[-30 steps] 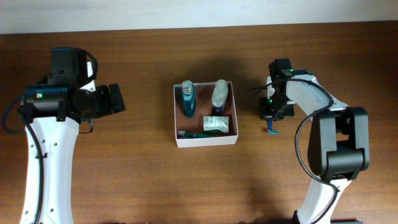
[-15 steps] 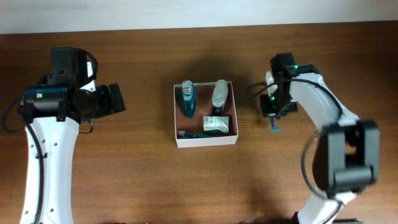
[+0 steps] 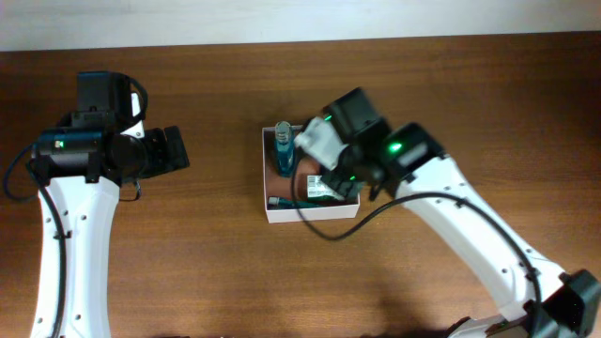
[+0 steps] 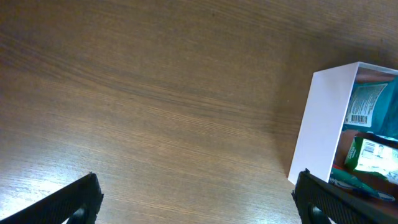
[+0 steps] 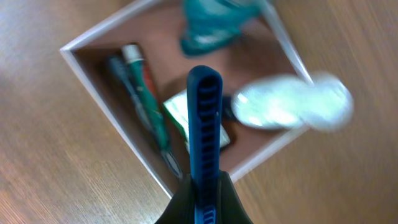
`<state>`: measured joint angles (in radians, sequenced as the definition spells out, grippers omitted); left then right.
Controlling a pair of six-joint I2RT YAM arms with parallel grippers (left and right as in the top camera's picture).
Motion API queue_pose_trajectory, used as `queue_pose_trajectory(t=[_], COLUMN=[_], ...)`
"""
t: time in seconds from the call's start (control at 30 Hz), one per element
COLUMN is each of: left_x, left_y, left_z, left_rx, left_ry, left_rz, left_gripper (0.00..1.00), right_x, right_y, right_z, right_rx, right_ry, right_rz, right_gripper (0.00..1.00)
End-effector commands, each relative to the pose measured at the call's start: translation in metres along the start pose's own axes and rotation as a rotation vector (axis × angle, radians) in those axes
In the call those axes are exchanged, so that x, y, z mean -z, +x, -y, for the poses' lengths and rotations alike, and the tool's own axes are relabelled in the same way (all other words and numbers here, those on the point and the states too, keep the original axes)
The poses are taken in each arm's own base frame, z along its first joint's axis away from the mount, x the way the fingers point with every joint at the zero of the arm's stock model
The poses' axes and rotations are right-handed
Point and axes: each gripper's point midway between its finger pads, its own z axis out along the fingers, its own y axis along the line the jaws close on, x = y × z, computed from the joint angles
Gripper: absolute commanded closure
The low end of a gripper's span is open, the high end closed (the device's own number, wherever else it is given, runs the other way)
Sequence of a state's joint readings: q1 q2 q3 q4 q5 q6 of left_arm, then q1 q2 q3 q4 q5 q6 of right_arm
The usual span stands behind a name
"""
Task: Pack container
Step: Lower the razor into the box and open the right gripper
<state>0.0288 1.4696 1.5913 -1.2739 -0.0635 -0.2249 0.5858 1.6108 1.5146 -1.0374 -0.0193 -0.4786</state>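
The container [image 3: 310,213], a shallow white-walled box with a reddish-brown inside, sits mid-table. It holds a teal bottle [image 3: 284,148], a green packet [image 3: 325,189] and a green toothbrush [image 3: 293,201]. My right gripper [image 5: 205,186] is shut on a blue ribbed handle [image 5: 204,118] and holds it above the container [image 5: 102,99]. Below it in the right wrist view are the toothbrush [image 5: 149,106], the teal bottle [image 5: 214,22] and a blurred clear bottle [image 5: 292,102]. My left gripper [image 3: 174,150] is open and empty, left of the container [image 4: 320,124].
Bare brown wooden table lies all round the container. My right arm [image 3: 451,211] reaches across from the lower right and hides the container's right part. The left wrist view shows the tabletop between the open fingers [image 4: 199,205].
My right arm has swung left from the table right of the container to above it, carrying the blue handle. The left arm has not moved.
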Motion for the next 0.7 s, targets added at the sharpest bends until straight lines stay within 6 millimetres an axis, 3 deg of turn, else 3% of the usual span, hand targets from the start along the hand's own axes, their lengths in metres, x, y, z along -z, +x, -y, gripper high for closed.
queue_pose_trajectory(t=[0.0,0.07,0.2,0.33,0.37,0.4,0.57,0.67], left_x=[0.005,0.005,0.005,0.005,0.004,0.005,0.004,0.005], left_y=[-0.001,-0.001,-0.001,-0.001,-0.001,-0.001,-0.001,0.000], left_z=[-0.002,-0.002,-0.002,-0.002,-0.002,-0.002,-0.002,-0.001], left_rx=[0.009,0.010,0.009,0.010,0.010,0.009,0.009,0.008], left_ry=[-0.004,-0.004,-0.004,-0.004,-0.004,-0.004,-0.004,-0.001], left_rz=[0.016,0.016,0.016,0.016,0.015,0.016,0.016,0.015], left_gripper=[0.00,0.00,0.00,0.00,0.00,0.00,0.00,0.00], right_x=[-0.014,-0.023,-0.042,-0.059,-0.059,-0.058,-0.025,0.007], right_y=[-0.008,-0.011,-0.008,-0.003,-0.003,-0.003,-0.018,-0.023], right_z=[-0.011,-0.012,-0.014,-0.016,-0.016,-0.016,-0.004,0.029], right_rx=[0.181,0.189,0.196,0.210,0.210,0.207,0.104,-0.070], right_ry=[0.002,-0.003,-0.025,-0.047,-0.046,-0.045,0.014,0.155], right_rz=[-0.018,-0.021,-0.055,-0.092,-0.095,-0.094,-0.012,0.062], right_gripper=[0.96,0.96,0.71,0.71,0.80,0.85,0.85,0.83])
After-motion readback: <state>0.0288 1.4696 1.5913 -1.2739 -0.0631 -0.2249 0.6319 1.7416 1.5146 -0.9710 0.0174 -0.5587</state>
